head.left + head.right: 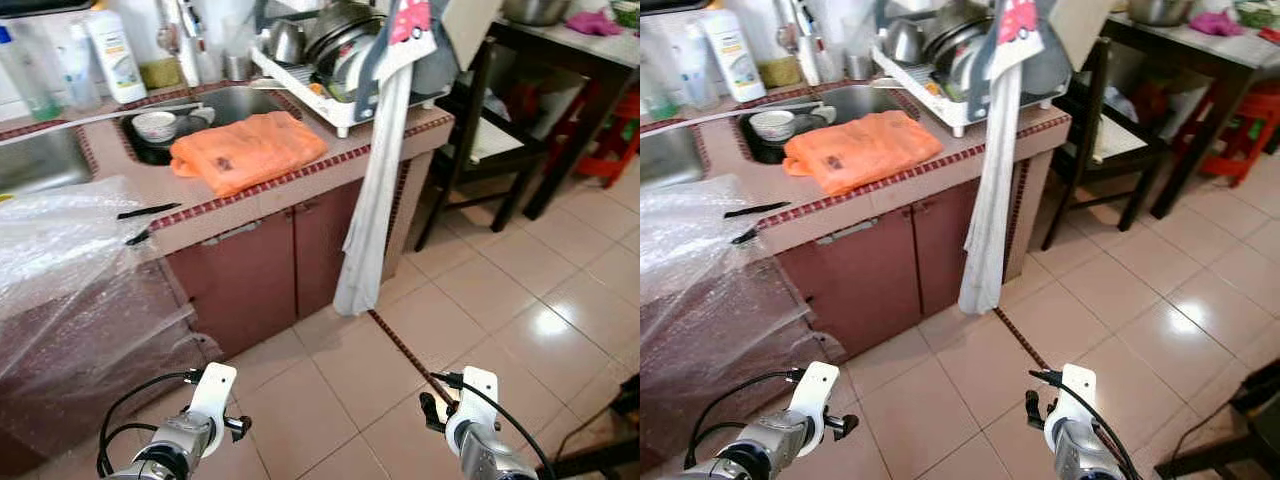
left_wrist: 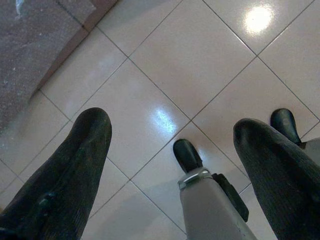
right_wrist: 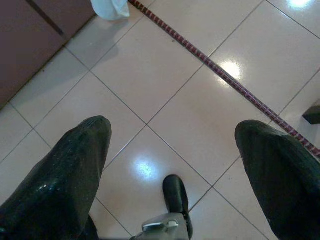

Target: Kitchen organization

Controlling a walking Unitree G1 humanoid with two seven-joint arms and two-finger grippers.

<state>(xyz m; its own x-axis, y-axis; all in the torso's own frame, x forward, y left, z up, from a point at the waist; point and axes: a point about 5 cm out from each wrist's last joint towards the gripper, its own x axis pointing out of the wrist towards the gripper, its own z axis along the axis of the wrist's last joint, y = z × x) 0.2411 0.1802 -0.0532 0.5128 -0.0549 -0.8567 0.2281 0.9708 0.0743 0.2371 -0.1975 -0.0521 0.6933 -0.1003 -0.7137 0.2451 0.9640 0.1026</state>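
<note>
A tiled kitchen counter [image 1: 390, 135] with maroon cabinet doors [image 1: 270, 270] stands ahead of me. On it lies a folded orange cloth [image 1: 248, 150], next to a sink [image 1: 230, 105] holding a small bowl [image 1: 155, 125]. A dish rack [image 1: 340, 70] full of pots sits at the counter's right end, and a long pale cloth [image 1: 375, 200] hangs from it down to the floor. Both arms hang low over the floor tiles: left arm [image 1: 200, 420], right arm [image 1: 470, 415]. My left gripper [image 2: 172, 150] and right gripper [image 3: 172, 150] are open, with nothing between the fingers.
Clear bubble wrap [image 1: 60, 260] drapes over the counter's left part, with a thin black utensil [image 1: 148, 211] beside it. Bottles [image 1: 115, 50] stand behind the sink. A black chair [image 1: 480, 150], a dark table [image 1: 570, 50] and a red stool [image 1: 615, 140] are on the right.
</note>
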